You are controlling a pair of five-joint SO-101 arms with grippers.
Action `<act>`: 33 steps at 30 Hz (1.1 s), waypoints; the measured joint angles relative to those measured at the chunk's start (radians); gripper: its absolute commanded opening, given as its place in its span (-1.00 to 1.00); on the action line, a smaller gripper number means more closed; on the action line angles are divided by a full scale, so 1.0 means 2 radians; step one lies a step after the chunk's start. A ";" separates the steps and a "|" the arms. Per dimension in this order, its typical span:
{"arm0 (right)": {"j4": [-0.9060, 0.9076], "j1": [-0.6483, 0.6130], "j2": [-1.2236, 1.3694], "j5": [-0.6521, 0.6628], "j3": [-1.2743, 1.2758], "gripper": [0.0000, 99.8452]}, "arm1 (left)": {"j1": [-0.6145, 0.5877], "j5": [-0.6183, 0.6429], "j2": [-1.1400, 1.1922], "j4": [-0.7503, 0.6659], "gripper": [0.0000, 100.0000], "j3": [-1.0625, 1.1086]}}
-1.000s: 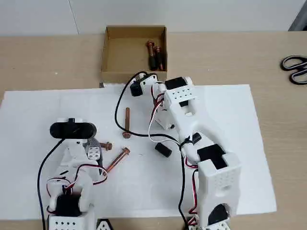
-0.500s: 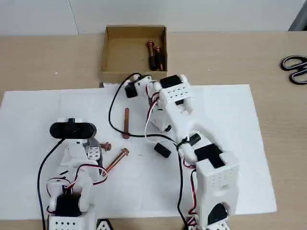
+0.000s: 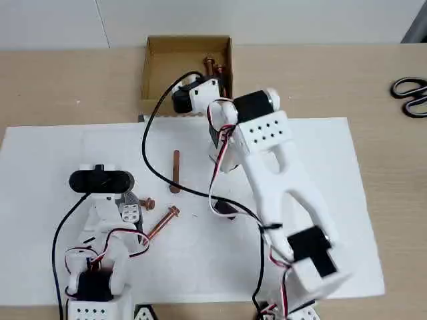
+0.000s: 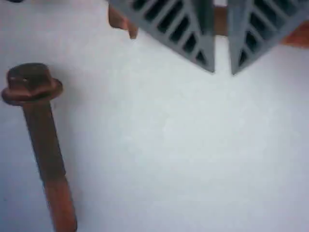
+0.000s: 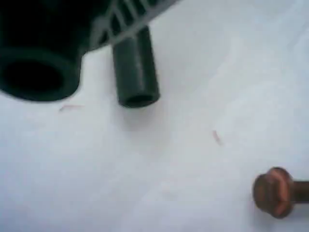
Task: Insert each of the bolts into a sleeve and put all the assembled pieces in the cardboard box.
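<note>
The cardboard box [image 3: 152, 70] at the far edge holds bolts in black sleeves [image 3: 215, 75]. Bare copper bolts lie on the white paper: a long one [image 3: 175, 171] mid-sheet, one slanted [image 3: 163, 223] [image 4: 41, 145], and a short one [image 3: 147, 203] beside my left gripper [image 3: 130, 210] [image 4: 221, 67]. That gripper is shut, and a copper piece lies crosswise behind its tips. My right arm [image 3: 267, 133] stretches toward the box. My right gripper [image 5: 104, 34] hangs over the paper with a blurred black mass at it. A black sleeve [image 5: 136, 72] [image 3: 225, 209] and a bolt head [image 5: 273, 191] are nearby.
Scissors [image 3: 410, 93] lie on the wooden table at the far right. The right arm's black cable [image 3: 150, 160] loops over the paper near the long bolt. The white paper [image 3: 53, 160] has bare room on its left and right sides.
The right arm has stretched out and swung toward the box, and its wrist now sits at the box's front wall. The left arm and the loose bolts have stayed put.
</note>
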 measured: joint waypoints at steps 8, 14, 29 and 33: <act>0.009 0.001 -0.093 -0.101 0.002 -0.99 | 0.000 0.000 0.000 0.000 -0.99 0.000; 0.009 0.002 -0.165 -0.107 0.068 -0.99 | 0.000 0.000 0.000 0.000 -0.99 0.000; 0.010 0.094 -0.417 -0.231 0.282 -0.99 | -0.027 0.011 0.001 0.016 -0.99 -0.084; 0.011 0.124 -0.479 -0.231 0.347 -0.99 | -0.027 0.011 0.001 0.078 -0.99 -0.149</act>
